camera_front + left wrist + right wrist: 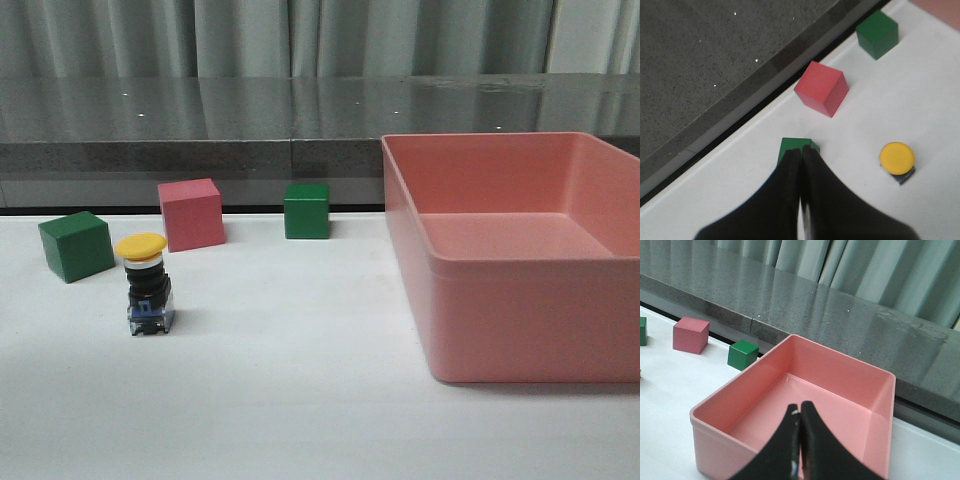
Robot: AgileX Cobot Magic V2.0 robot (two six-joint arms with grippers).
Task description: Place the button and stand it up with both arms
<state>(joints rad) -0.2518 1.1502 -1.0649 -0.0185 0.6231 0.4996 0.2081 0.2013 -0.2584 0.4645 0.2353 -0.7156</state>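
A: Left gripper (801,152) — matte black, two broad fingers (785,200) swelling wide at the base, tapering to narrow tips. Smooth, unmarked.

B: Right gripper (800,407) much the same: black, curved fingers (812,450), rounded tips. Small pale fleck near one tip.

A: Thin pale seam between the left jaws. Edges slightly blurred.

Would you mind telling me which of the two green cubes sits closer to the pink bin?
The green cube right of the pink cube; the other green cube sits far left, beyond the button from the bin.
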